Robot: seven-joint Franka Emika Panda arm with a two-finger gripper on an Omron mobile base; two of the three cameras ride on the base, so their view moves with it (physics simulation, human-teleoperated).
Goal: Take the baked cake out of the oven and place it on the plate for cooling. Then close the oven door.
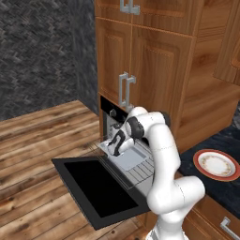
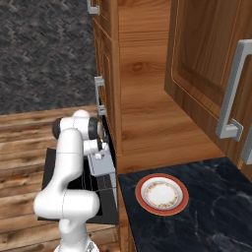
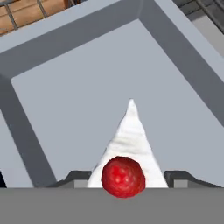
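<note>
Fingers [image 3: 75, 177] stand on either side of the cake [image 3: 127, 146], closed narrow about its wide end; whether they press it cannot be told. The hand view shows the cake lying on the grey tray [image 3: 78, 96]. The left base view shows the gripper [image 1: 115, 146] down on that tray, pulled out over the lowered oven door [image 1: 98, 190]. Right of the tray, the plate [image 2: 162, 194] sits on the dark counter [image 2: 216, 216].

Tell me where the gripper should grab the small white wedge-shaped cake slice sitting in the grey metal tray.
Grip the small white wedge-shaped cake slice across its wide end, near the red dot, coming straight down from above. The grey metal tray has raised walls that block a sideways approach, and the slice's slanted flanks sit between the gripper fingertips.
</note>
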